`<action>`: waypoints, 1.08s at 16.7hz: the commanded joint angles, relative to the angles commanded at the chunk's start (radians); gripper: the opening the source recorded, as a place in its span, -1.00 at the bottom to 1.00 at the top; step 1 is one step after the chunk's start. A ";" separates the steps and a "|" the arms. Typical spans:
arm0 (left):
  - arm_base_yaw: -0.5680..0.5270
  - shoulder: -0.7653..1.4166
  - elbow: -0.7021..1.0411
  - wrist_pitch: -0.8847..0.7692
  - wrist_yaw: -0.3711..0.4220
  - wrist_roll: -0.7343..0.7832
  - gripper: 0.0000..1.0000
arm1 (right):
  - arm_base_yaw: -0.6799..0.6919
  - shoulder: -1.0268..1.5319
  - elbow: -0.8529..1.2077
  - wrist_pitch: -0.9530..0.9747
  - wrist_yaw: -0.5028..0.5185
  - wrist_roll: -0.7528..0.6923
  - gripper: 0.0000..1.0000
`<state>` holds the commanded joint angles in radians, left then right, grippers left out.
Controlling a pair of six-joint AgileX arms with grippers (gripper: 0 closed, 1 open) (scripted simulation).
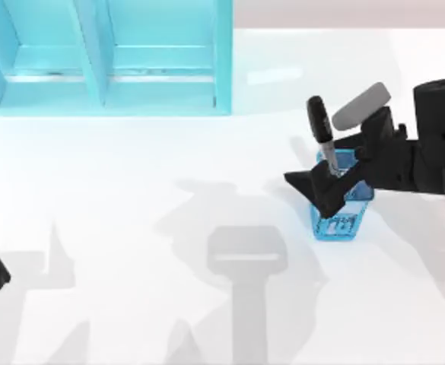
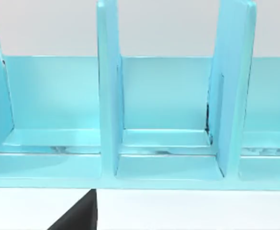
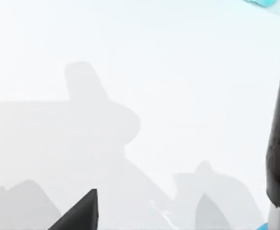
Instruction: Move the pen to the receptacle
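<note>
pen (image 1: 322, 137) upright in blue cup (image 1: 342, 209), right gripper (image 1: 322, 186) beside.

I work over a glossy white table (image 1: 131, 190) crossed by soft grey shadows. At its far left stands a light blue shelf unit (image 1: 108, 53), split by upright dividers (image 2: 108, 96) into open bays. Behind the shelf runs a plain pale wall (image 2: 168, 26).

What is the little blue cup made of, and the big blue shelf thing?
The blue cup looks like clear tinted plastic or glass: you can see the pen through its wall. The big shelf looks like painted wood or solid plastic: opaque turquoise with a soft sheen. It is a rendered scene, so these are guesses.
</note>
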<state>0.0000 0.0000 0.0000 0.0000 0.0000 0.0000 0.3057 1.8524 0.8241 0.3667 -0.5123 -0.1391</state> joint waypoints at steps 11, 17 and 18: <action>0.000 0.000 0.000 0.000 0.000 0.000 1.00 | 0.000 0.000 0.000 0.000 0.000 0.000 -1.00; 0.000 0.000 0.000 0.000 0.000 0.000 1.00 | -0.011 -0.007 0.013 -0.013 -0.014 -0.008 -1.00; 0.000 0.000 0.000 0.000 0.000 0.000 1.00 | -0.027 -0.011 0.029 -0.034 -0.029 -0.024 -1.00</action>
<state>0.0000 0.0000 0.0000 0.0000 0.0000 0.0000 0.2784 1.8413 0.8531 0.3322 -0.5413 -0.1636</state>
